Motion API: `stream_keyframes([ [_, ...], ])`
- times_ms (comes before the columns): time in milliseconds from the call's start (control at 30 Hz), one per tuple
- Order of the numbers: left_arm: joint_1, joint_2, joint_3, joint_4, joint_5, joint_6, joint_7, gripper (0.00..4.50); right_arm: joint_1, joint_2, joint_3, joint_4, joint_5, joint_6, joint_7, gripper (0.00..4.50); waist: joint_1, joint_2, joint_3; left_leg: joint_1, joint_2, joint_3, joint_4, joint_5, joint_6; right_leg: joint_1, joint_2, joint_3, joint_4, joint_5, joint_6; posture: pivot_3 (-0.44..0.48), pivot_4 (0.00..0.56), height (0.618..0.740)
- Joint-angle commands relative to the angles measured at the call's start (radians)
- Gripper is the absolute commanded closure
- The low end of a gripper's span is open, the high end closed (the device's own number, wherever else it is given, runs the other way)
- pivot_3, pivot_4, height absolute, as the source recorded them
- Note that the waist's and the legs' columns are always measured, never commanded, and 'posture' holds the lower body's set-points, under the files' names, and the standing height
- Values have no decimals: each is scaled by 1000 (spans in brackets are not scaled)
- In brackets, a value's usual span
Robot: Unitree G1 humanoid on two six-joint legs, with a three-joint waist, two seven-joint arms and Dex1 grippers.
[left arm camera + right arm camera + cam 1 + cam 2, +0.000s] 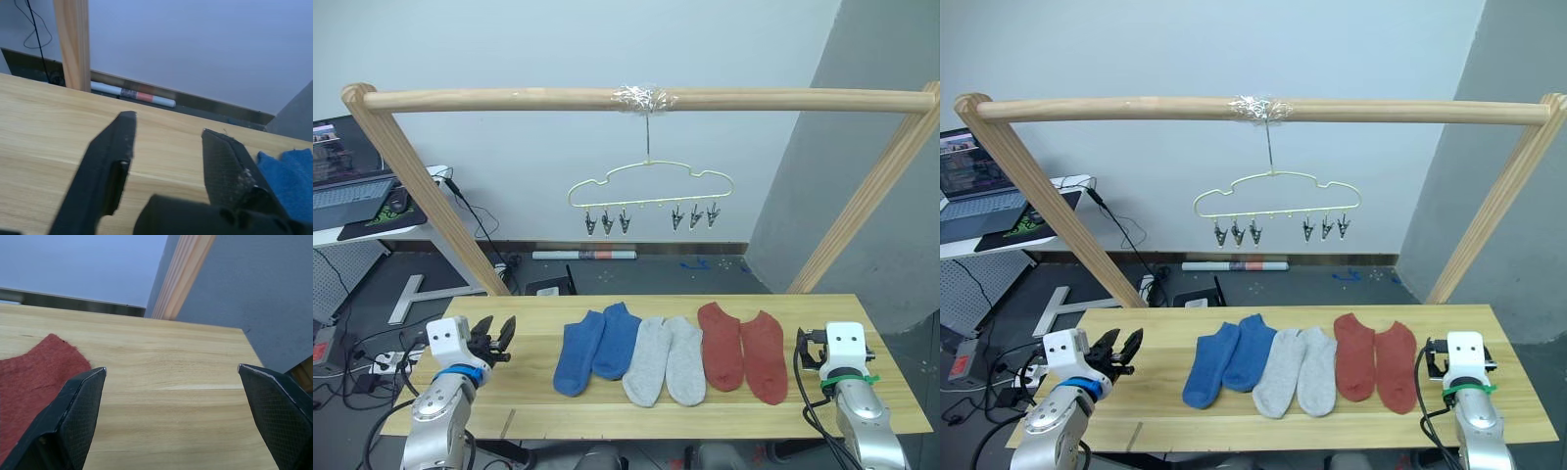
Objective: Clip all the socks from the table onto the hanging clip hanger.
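Observation:
Six socks lie side by side across the middle of the table: two blue socks on the left, two light grey socks in the centre, two rust red socks on the right. The pale wire clip hanger hangs from the beam above them, its clips bare. My left gripper hovers half open over the table's left end, a short way left of the blue socks. At the right end my right gripper is open wide, just right of a red sock.
A thick wooden beam on two slanted posts spans above the table's far edge. A desk with a laptop stands at the back left, with cables on the floor. A tube lies by the wall.

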Motion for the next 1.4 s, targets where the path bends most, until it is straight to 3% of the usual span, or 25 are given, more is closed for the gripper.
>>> stream_keyframes([
  [33, 0, -2, 3, -69, -19, 22, -10, 2042, -9, -11, -21, -33, 22, 1, 12, 0, 0, 0, 1, 0, 0, 0, 0, 0, 0, 0, 0, 0, 0, 0, 0, -35, 78, 740],
  [167, -2, -15, -15, -175, -29, 62, -8, 2042, -34, -39, 6, -55, 41, 5, 80, 0, 0, 0, 5, 0, 0, 0, 0, 0, 0, 0, 0, 0, 0, 0, 0, -41, 80, 740],
  [300, -47, -44, -33, -290, -68, 149, 14, 2042, -73, -129, 165, -130, 11, -41, 308, 0, -2, 2, 9, 0, 0, 2, 1, 0, 0, 0, 0, 1, 0, 0, 1, -41, 81, 740],
  [533, -206, -64, -85, -373, -45, 205, 60, 2042, -191, -92, 233, -318, 204, 139, 467, 0, -1, -1, 12, 0, 5, 2, 1, 2, -3, 1, 4, 0, 0, 1, 0, -39, 88, 740],
  [900, -336, -83, -165, -333, 28, 176, 78, 2042, -379, -58, 303, -507, 383, 408, 537, 0, -1, -8, 19, -9, 4, 2, 1, 2, -5, -8, 4, 0, -1, 2, 0, -46, 92, 740],
  [1400, -422, -155, -208, -152, 110, 44, 110, 2042, -465, -24, 347, -587, 456, 508, 548, 0, -2, -8, 19, -17, 4, 2, 3, 2, -5, -17, 3, 0, 0, 3, 0, -57, 91, 740],
])
